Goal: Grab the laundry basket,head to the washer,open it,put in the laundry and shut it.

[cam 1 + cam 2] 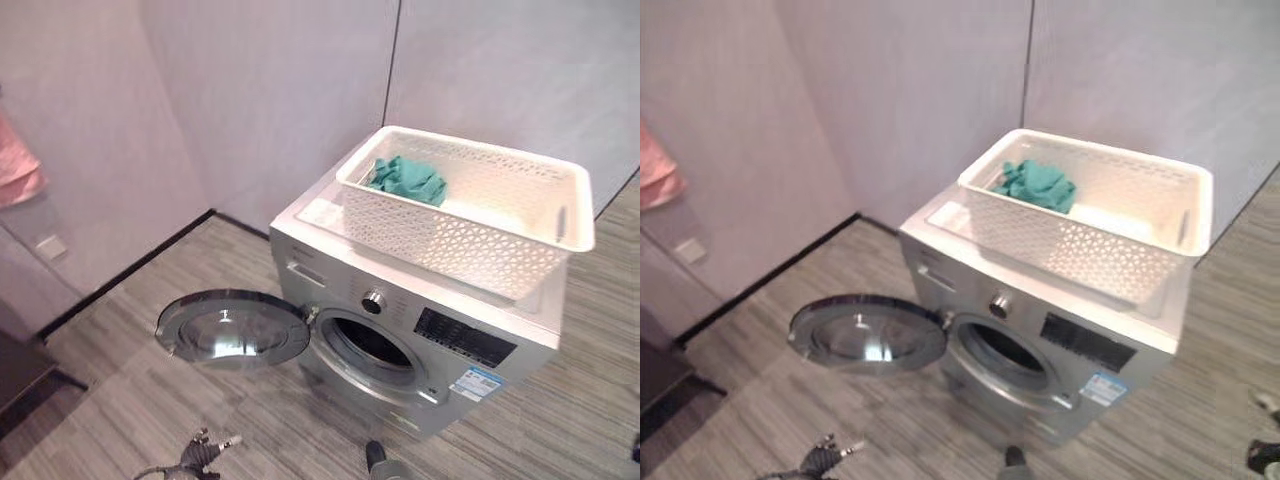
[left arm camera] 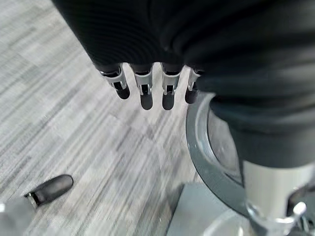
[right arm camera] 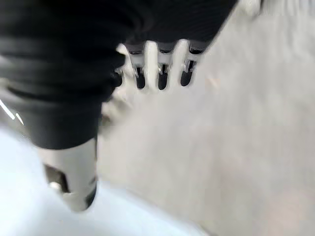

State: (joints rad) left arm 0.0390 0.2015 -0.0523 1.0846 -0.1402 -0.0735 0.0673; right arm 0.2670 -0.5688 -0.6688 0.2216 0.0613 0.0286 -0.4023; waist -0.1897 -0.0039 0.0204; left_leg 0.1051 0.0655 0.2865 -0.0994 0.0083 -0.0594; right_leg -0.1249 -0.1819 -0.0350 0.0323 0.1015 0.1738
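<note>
Lattice-walled white basket (image 1: pixel 470 215) holding crumpled teal laundry (image 1: pixel 408 180) sits atop silver washer (image 1: pixel 400 330).

A pink cloth (image 1: pixel 18 170) hangs at the wall above grey-striped floor (image 1: pixel 150 390).

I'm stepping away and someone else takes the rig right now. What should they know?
Left hand: open, empty, high above the floor beside the open washer door.
Right hand: open, holding nothing.
Laundry basket sits on top of the washer, green laundry inside it.
Done: basket brought to the washer, door opened.
Left: put the laundry in the drum, shut the door.
</note>
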